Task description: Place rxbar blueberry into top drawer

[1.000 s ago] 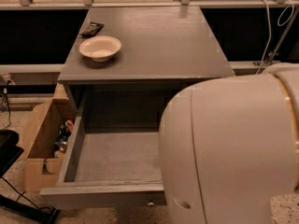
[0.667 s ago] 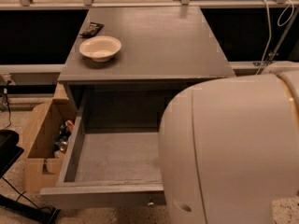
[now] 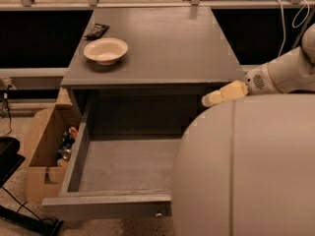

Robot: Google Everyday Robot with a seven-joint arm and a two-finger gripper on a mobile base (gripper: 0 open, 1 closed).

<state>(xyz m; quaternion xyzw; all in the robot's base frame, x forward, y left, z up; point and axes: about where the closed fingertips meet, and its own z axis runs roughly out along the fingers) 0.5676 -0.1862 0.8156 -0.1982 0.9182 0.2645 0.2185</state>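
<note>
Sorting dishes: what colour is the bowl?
Cream bowl, camera view; the gripper is by the front edge of the tabletop.

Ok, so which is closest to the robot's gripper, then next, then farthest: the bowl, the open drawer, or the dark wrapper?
The gripper is by the front right edge of the tabletop.
1. The top drawer: open, just below and to the left of the gripper.
2. The bowl: on the tabletop, over on the left.
3. The dark wrapper: behind the bowl, at the back left.
</note>
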